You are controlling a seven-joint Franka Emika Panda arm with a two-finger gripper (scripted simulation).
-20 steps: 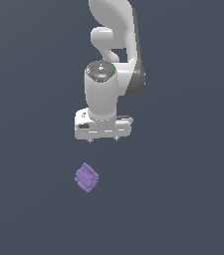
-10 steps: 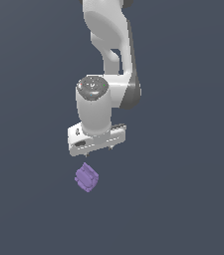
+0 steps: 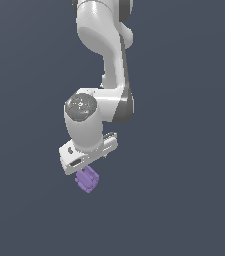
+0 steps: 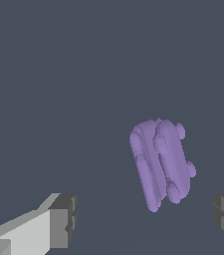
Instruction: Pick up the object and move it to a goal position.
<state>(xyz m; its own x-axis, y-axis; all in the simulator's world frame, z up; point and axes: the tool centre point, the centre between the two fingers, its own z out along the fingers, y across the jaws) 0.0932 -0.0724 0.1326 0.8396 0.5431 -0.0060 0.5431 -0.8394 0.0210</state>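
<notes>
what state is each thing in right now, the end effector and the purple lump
end effector: open, fingers spread wide, holding nothing
light-purple ridged lump: loose on the dark surface, ungrasped, lying ahead of the gap between the fingers, touching neither

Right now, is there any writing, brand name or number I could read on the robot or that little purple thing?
None: no readable text in either view. The white arm, the gripper with its open jaws, and the light-purple ridged lump are all plain, as is the dark grey floor.
</notes>
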